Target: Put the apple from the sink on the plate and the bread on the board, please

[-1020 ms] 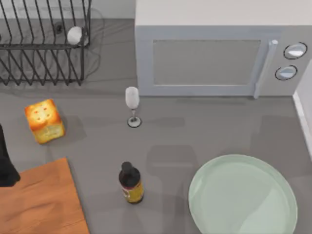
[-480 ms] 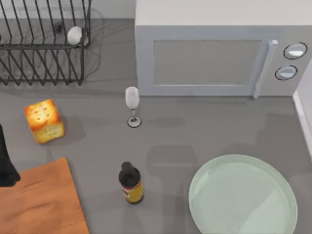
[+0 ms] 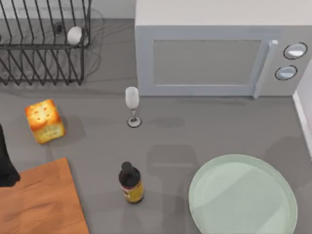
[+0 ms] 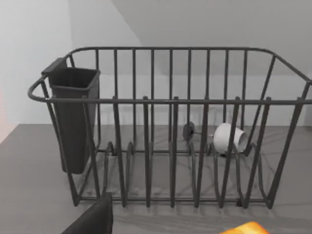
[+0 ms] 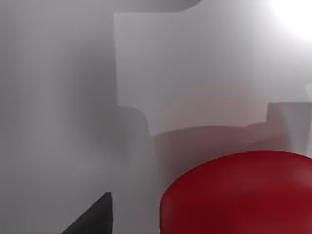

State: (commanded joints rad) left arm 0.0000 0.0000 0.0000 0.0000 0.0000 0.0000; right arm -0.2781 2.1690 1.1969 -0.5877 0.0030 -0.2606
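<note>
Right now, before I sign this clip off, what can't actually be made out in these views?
- Glossy red apple: right wrist view's edge cuts it off; whether it is gripped is unclear.
- Left arm: a dark shape at the top view's left edge, over the orange-brown wooden board.
- Golden-yellow bread cube: a sliver at the left wrist view's edge.
- Small white object in the wire rack: unidentifiable behind bars.

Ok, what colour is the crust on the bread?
Toasted orange-brown with a few dark spots, over a golden-yellow body: the bread shows best in the top view.

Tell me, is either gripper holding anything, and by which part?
Cannot be told. The apple sits close under the right wrist camera, but no grip on it is visible. The left arm is by the board.
</note>
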